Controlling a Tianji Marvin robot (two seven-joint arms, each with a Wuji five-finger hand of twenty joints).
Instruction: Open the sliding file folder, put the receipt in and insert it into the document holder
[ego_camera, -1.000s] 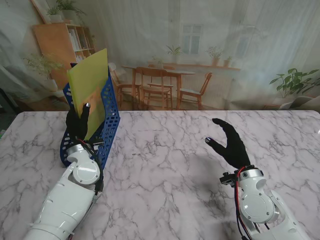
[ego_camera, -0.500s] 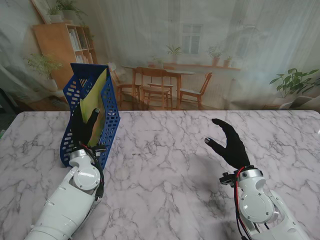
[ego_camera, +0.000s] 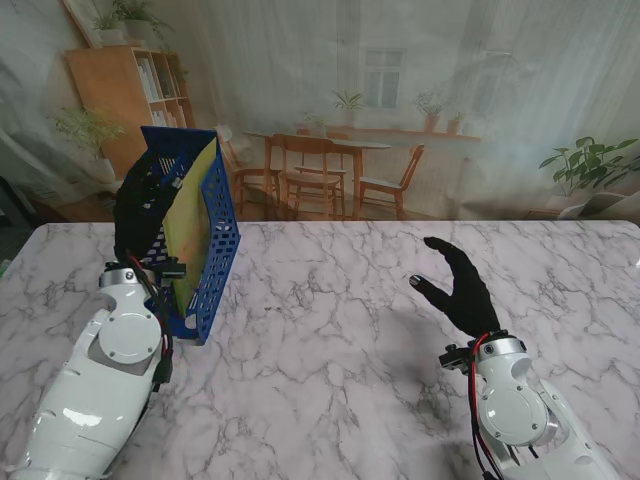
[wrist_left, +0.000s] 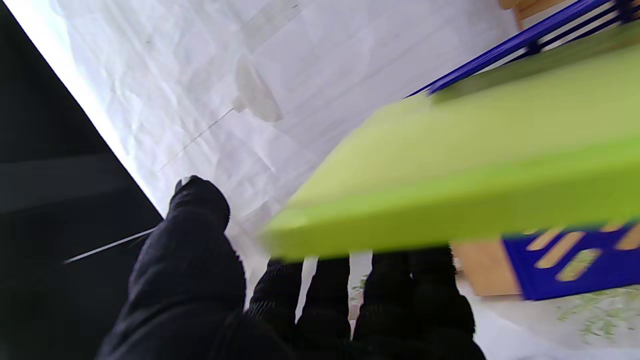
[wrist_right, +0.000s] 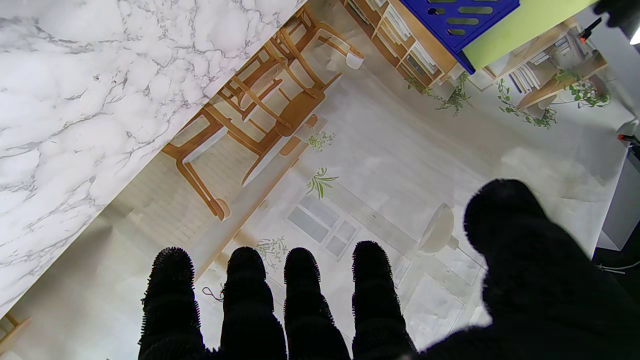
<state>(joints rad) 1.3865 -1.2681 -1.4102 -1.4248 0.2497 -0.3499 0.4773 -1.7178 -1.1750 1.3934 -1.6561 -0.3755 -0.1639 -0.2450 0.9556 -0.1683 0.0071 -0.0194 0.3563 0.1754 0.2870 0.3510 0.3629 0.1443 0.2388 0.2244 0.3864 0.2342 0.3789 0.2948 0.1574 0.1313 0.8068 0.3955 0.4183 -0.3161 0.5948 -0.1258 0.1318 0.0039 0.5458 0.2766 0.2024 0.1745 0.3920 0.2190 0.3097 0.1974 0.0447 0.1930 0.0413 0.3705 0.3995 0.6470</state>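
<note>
The yellow-green folder (ego_camera: 190, 225) stood inside the blue perforated file holder (ego_camera: 212, 262), which sat upright on the marble table (ego_camera: 330, 330) at the robot's left side, far from me. The folder leaned within the holder, its top edge about level with the holder's rim. The left hand (ego_camera: 140, 215), in a black glove, was raised over the left part of the holder, just left of the folder. In the left wrist view the fingers (wrist_left: 325, 295) lay close side by side under the folder's edge (wrist_left: 450, 165), with the thumb set apart from them. No receipt could be made out. The right hand (ego_camera: 462, 285) hung in the air over the bare right part of the table, well apart from the holder, fingers spread and holding nothing.
</note>
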